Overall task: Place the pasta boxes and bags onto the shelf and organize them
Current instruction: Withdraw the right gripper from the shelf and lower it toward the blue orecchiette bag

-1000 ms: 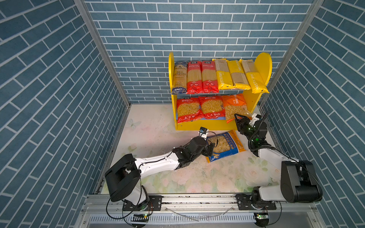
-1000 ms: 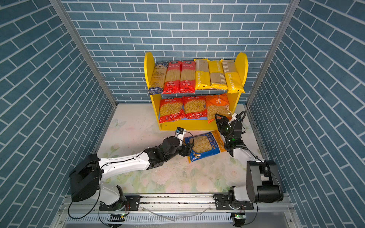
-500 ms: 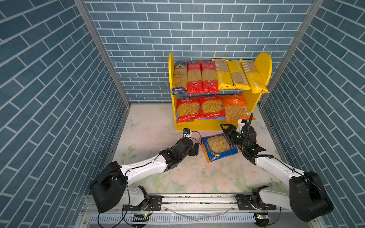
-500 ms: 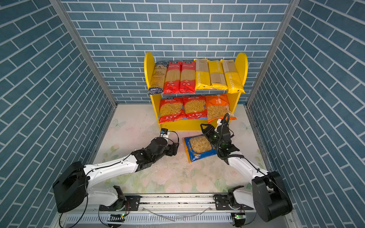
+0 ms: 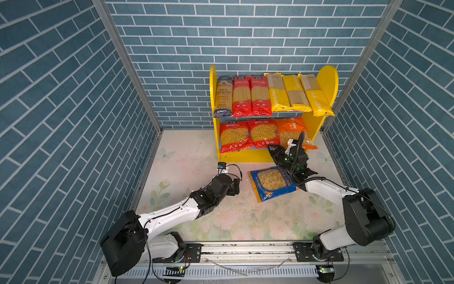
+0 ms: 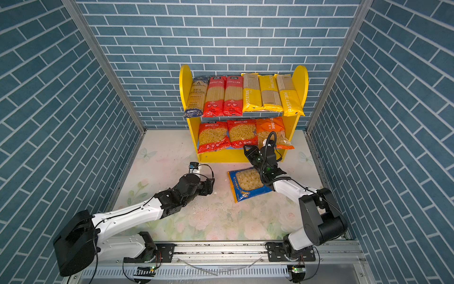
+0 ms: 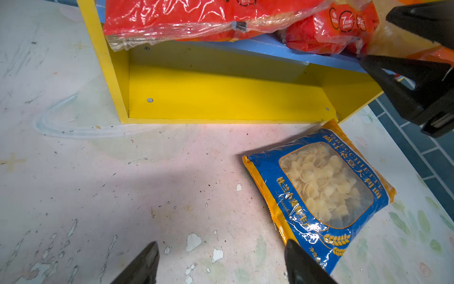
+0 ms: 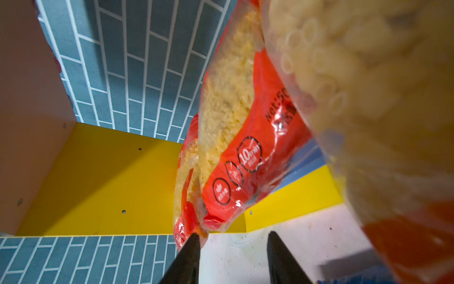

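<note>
A blue-yellow pasta bag [image 5: 271, 183] [image 6: 248, 183] [image 7: 326, 191] lies flat on the floor in front of the shelf [image 5: 328, 83] [image 6: 301, 81]. The upper board holds a dark blue pack [image 5: 223, 97], two red and three yellow spaghetti packs. On the lower board lean two red bags [image 5: 234, 136] and an orange bag [image 5: 291, 132]. My left gripper [image 5: 236, 187] [image 6: 210, 188] [image 7: 221, 243] is open just left of the floor bag, apart from it. My right gripper [image 5: 272, 151] [image 6: 248, 150] [image 8: 233, 234] is open and empty, low in front of the lower board by the orange bag.
Blue brick-pattern walls [image 5: 73, 123] close in the floral floor on three sides, and the shelf stands against the back wall, right of the middle. The right arm [image 5: 324, 189] reaches over the floor bag's right edge. Both arm bases sit on a rail [image 5: 245, 250] at the front.
My left gripper drew back from the blue-yellow bag to the left. The bag slid left and turned. My right gripper moved left along the shelf front, its jaws a little narrower.
</note>
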Available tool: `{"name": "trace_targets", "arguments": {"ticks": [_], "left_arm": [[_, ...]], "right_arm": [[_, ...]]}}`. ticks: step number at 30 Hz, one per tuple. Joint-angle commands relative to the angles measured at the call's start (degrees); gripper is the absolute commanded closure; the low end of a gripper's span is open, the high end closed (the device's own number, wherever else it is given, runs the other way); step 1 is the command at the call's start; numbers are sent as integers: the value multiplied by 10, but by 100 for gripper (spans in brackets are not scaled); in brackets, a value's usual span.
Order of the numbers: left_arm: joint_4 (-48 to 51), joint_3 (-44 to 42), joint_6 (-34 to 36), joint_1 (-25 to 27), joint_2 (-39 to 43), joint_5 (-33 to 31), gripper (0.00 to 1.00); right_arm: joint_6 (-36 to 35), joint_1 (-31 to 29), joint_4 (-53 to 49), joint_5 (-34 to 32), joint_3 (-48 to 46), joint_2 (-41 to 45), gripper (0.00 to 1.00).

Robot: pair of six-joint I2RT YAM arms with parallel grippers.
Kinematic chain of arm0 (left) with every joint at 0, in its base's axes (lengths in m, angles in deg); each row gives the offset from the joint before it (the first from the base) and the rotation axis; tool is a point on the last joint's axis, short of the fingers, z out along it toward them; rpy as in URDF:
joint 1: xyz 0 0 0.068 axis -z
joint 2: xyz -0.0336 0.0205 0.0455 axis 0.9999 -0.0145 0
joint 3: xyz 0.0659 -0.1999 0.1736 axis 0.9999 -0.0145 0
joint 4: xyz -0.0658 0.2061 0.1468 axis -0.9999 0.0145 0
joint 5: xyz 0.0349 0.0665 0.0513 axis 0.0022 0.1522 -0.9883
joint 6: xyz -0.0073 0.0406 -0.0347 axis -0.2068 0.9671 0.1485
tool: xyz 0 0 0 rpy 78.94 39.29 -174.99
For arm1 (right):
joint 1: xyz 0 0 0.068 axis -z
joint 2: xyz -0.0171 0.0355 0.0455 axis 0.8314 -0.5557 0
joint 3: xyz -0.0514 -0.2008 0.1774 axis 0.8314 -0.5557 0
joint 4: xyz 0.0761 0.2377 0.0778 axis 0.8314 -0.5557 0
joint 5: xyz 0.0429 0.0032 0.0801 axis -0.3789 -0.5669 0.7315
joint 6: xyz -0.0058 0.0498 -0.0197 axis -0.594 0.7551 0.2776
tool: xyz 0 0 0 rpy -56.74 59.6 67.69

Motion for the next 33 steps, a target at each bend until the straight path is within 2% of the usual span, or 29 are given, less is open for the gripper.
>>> {"name": "trace_targets", "arguments": {"ticks": [1,12,15,18,21,26,33], "left_arm": [[15,-9,-5,-3,12,-10,19],[26,-27,-5,-4,43,-29,19],[37,-21,-5,-4,43,-28,19],[44,-22,-1,-4,49,-33,19],[39,-26,-2,-5,51,-33,19],[32,-22,-2,-5,37,-27,19],[25,-21,0,-13,32,-25,19]], "right_arm": [[9,-3,23,-31,33,-18,54],[29,-1,40,-68,58,-73,55],[39,-2,67,-69,70,-102,63],[52,-11,90,-58,82,-125,79],[50,-29,94,-54,88,-131,88],[61,-42,98,-56,90,-133,96],[67,-44,94,-49,62,-104,100]]}}
